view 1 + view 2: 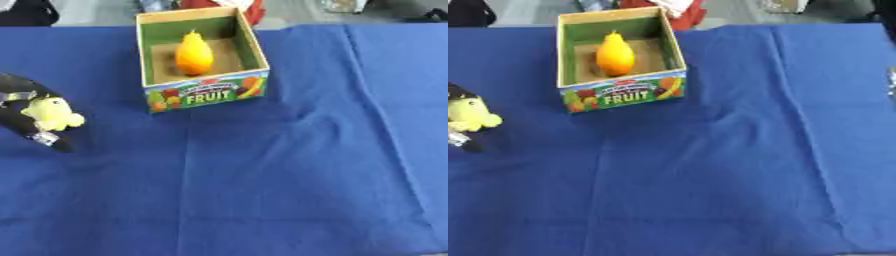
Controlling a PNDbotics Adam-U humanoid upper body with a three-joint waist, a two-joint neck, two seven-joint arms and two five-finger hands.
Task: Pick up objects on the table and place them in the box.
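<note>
An open cardboard box (206,93) with "FRUIT" printed on its front stands at the back centre of the blue cloth. Inside it an orange-yellow, pear-shaped fruit (193,54) stands upright on the box floor. At the left edge my black left hand (19,121) hovers just over the cloth, to the left of the box and a little nearer to me. Its fingers are open on either side of a pale yellow, lumpy object (52,113). My right hand does not show as a hand in either view.
The blue cloth (289,180) covers the whole table, with creases running down its middle and right. A grey sliver (891,82) shows at the right edge of the right eye view. Red and dark items lie beyond the far edge.
</note>
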